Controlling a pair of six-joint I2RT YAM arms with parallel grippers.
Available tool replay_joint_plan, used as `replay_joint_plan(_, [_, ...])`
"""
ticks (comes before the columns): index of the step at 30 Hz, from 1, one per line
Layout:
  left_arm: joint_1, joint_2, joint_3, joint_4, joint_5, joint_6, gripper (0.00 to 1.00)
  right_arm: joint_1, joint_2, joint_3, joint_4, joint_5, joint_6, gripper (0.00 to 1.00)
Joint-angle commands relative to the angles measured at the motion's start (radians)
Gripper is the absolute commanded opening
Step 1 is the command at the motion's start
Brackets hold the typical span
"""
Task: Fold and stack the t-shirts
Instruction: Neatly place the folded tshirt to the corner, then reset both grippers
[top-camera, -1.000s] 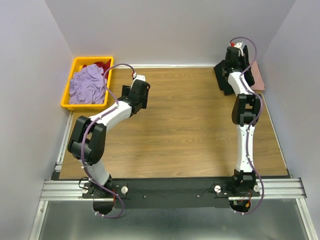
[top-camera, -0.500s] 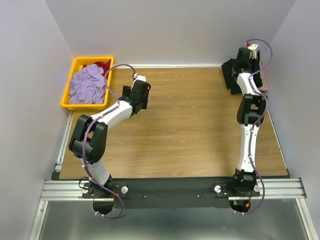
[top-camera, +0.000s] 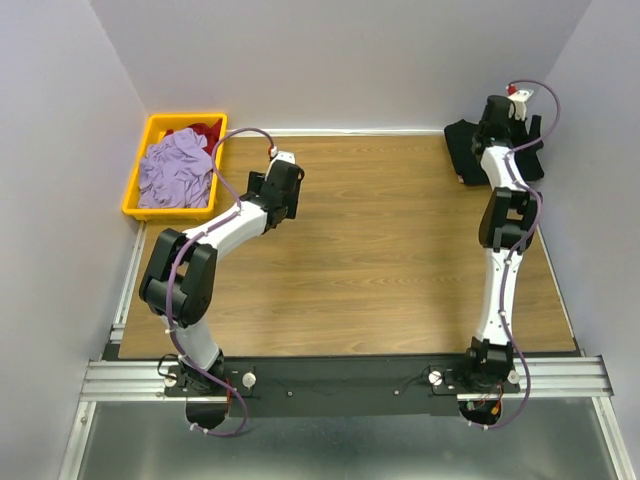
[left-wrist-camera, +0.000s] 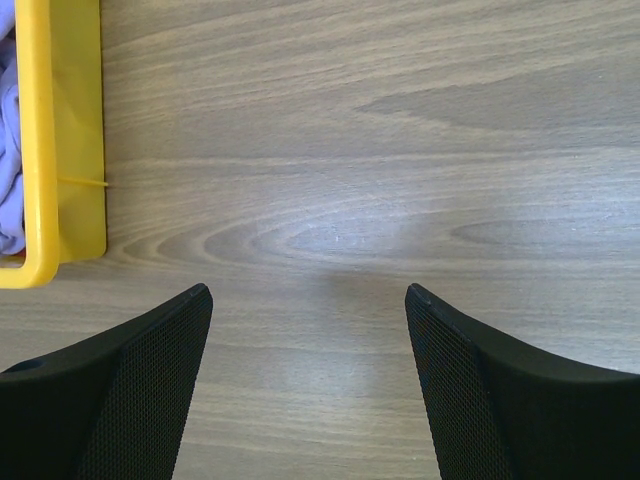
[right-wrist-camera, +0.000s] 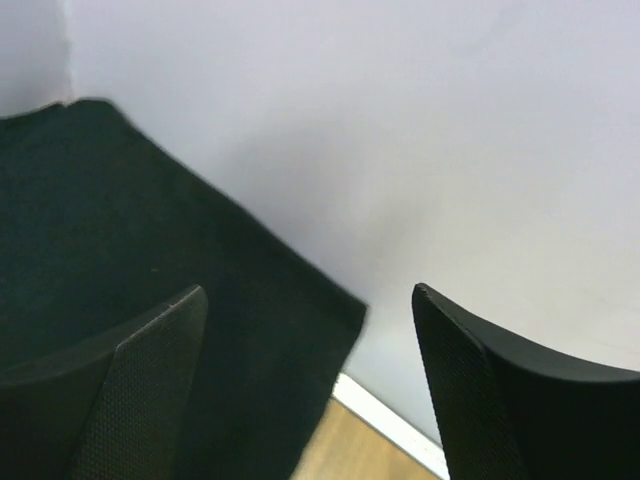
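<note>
A black t-shirt lies in the back right corner of the table, spread to both sides of my right arm. My right gripper hovers over it near the wall. In the right wrist view the right gripper stands open, with the black t-shirt below and left of its fingers, not held. My left gripper hangs over the table's left middle. It is open in the left wrist view, with only bare wood between its fingers.
A yellow bin stands at the back left, holding a crumpled lavender garment and a red one. The bin's corner shows left of the left gripper. Grey walls close in on three sides.
My right gripper carried the black t-shirt rightwards into the corner, then opened and let it go. The shirt now covers the pink cloth seen earlier. The left arm barely moved.
</note>
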Motion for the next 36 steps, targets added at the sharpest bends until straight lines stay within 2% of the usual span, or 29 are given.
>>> replay_joint_plan(1, [-0.009,-0.024,0.028,-0.018,-0.032,0.005,0.86,0.005,-0.185,-0.1,0.036,0.044,0.052,0.9])
replay_joint_plan(5, [-0.011,-0.065,0.027,-0.019,-0.04,0.003,0.85,0.053,-0.38,-0.278,0.031,-0.008,0.076,0.99])
replay_joint_plan(8, [-0.01,-0.116,0.022,-0.015,-0.041,-0.005,0.85,0.097,-0.605,-0.432,0.007,-0.051,0.113,1.0])
replay_joint_plan(10, [-0.011,-0.163,0.013,-0.01,-0.038,-0.012,0.85,0.114,-0.705,-0.49,-0.08,-0.083,0.169,1.0])
replay_joint_plan(13, [-0.011,-0.243,-0.013,0.012,-0.022,-0.021,0.85,0.122,-0.903,-0.595,-0.212,-0.212,0.318,1.0])
replay_joint_plan(15, [-0.011,-0.31,-0.034,0.022,-0.011,-0.031,0.85,0.122,-1.076,-0.714,-0.254,-0.344,0.393,1.0])
replay_joint_plan(16, [-0.013,-0.334,-0.038,0.021,-0.009,-0.035,0.85,0.122,-1.077,-0.763,-0.26,-0.384,0.423,1.0])
replay_joint_plan(17, [-0.014,-0.36,-0.041,0.003,-0.008,-0.049,0.86,0.122,-1.205,-0.808,-0.263,-0.456,0.471,1.0])
replay_joint_plan(18, [-0.016,-0.39,-0.044,-0.01,-0.005,-0.06,0.85,0.122,-1.264,-0.851,-0.263,-0.499,0.487,1.0])
replay_joint_plan(19, [-0.014,-0.459,-0.05,-0.025,-0.008,-0.069,0.86,0.122,-1.387,-0.938,-0.265,-0.53,0.506,1.0])
replay_joint_plan(20, [-0.016,-0.498,-0.057,-0.037,-0.008,-0.077,0.85,0.122,-1.388,-0.976,-0.265,-0.559,0.528,1.0])
replay_joint_plan(23, [-0.017,-0.68,-0.105,-0.094,-0.028,-0.124,0.86,0.122,-1.666,-1.124,-0.269,-0.709,0.564,1.0])
replay_joint_plan(25, [-0.017,-0.781,-0.134,-0.113,-0.032,-0.163,0.86,0.122,-1.759,-1.179,-0.289,-0.748,0.566,1.0])
replay_joint_plan(29, [-0.017,-1.098,-0.278,-0.093,0.012,-0.186,0.86,0.129,-2.002,-1.317,-0.329,-0.769,0.564,1.0])
replay_joint_plan(31, [-0.016,-1.243,-0.335,-0.056,0.024,-0.193,0.91,0.151,-2.118,-1.388,-0.335,-0.757,0.573,1.0])
replay_joint_plan(33, [-0.017,-1.358,-0.422,-0.025,0.032,-0.195,0.94,0.156,-2.208,-1.44,-0.34,-0.769,0.579,1.0])
replay_joint_plan(36, [-0.016,-1.444,-0.473,-0.018,0.012,-0.21,0.95,0.156,-2.276,-1.472,-0.357,-0.789,0.578,1.0])
